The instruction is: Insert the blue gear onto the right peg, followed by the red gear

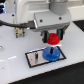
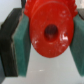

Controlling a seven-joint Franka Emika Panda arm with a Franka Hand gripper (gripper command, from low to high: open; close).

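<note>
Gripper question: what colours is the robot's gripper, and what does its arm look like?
The gripper has a chunky light-grey body under a white, rounded arm. In the wrist view, its fingers are black outside, with flat teal-green pads inside. Black cables run beside the arm. No markings are readable.

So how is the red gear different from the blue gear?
The red gear is up in the air, gripped by the end effector; the blue gear lies flat on the grey plate. The red gear looks smaller across than the blue gear. They differ in colour, too. Both are round, and the wrist view shows a centre hole in the red one.
</note>
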